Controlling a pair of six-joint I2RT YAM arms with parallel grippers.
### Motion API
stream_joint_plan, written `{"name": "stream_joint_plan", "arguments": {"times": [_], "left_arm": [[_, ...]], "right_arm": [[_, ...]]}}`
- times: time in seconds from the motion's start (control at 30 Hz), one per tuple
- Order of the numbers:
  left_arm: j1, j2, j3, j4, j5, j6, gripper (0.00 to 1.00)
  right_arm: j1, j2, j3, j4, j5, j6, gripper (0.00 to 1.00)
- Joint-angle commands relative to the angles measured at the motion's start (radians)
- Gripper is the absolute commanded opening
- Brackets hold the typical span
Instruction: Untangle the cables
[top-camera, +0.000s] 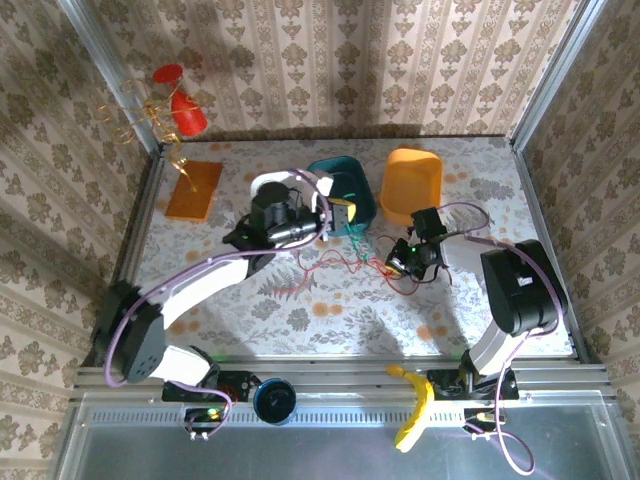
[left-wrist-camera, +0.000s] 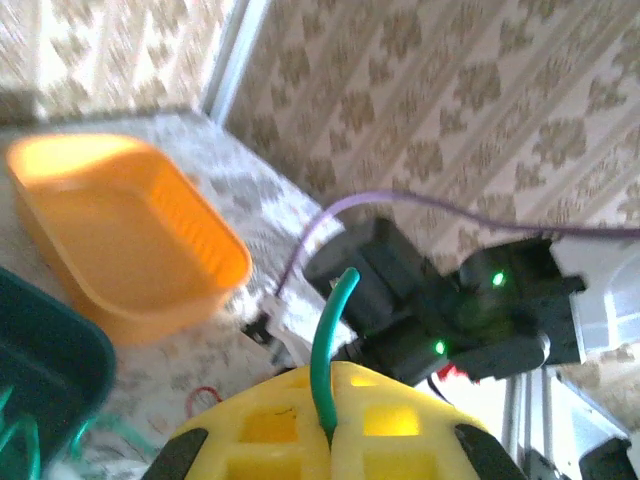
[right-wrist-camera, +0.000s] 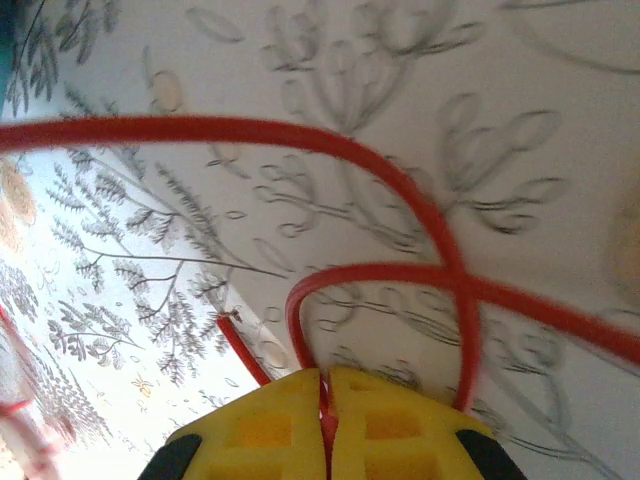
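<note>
Yellow left gripper (left-wrist-camera: 328, 440) closed, we note, on the green cable (left-wrist-camera: 333, 340); right gripper (right-wrist-camera: 326, 405) clamps the red cable (right-wrist-camera: 400, 165), looped on the floral tabletop (right-wrist-camera: 150, 330); orange tub (left-wrist-camera: 120, 230) beyond.

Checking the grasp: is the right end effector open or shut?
Shut: the right end effector has its yellow fingers meeting, pinching the red cable between them.

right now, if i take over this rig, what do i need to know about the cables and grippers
Left gripper: shut on the green cable, beside the teal bin.
Right gripper: shut on the red cable, low over the table.
Done: each arm has one cable pinched.
Left: red and green lie tangled between the grippers; draw them apart. Black cable hard to pick out.
</note>
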Motion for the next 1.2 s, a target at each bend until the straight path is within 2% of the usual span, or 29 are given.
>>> {"name": "stream_joint_plan", "arguments": {"times": [0.0,0.3,0.43,0.5,0.57,0.6,0.67,0.8,0.9,1.0,1.17], "left_arm": [[0.049,-0.079,-0.037,-0.072,-0.078,0.035,0.0],[0.071,-0.161,0.03,-0.217,-0.065,0.113,0.0],[0.057,-0.148,0.059,-0.266,-0.027,0.136,0.0],[0.026,-0.118,0.063,-0.283,-0.018,0.154,0.0],[-0.008,-0.08,0.064,-0.293,-0.02,0.166,0.0],[-0.021,-0.064,0.062,-0.292,-0.026,0.168,0.0],[-0.043,-0.033,0.053,-0.269,-0.036,0.163,0.0],[-0.053,0.014,0.043,-0.208,-0.026,0.131,0.0],[-0.056,0.035,0.052,-0.204,-0.018,0.132,0.0],[-0.059,0.044,0.056,-0.2,-0.013,0.129,0.0],[-0.061,0.045,0.06,-0.198,-0.014,0.123,0.0]], "right_arm": [[-0.029,-0.002,-0.063,-0.044,0.084,0.028,0.0],[-0.059,-0.053,-0.116,-0.03,0.108,0.071,0.0],[-0.05,-0.104,-0.099,-0.031,0.055,-0.011,0.0],[-0.028,-0.158,-0.094,-0.016,0.023,-0.06,0.11],[0.012,-0.219,-0.08,-0.03,0.03,-0.114,0.34],[0.03,-0.245,-0.071,-0.048,0.049,-0.135,0.4],[0.067,-0.307,-0.049,-0.088,0.099,-0.18,0.47],[0.129,-0.35,-0.019,-0.141,0.156,-0.239,0.52],[0.154,-0.351,-0.006,-0.134,0.118,-0.281,0.53],[0.189,-0.322,0.028,-0.138,0.078,-0.317,0.54],[0.24,-0.23,0.095,-0.171,0.082,-0.352,0.58]]}}
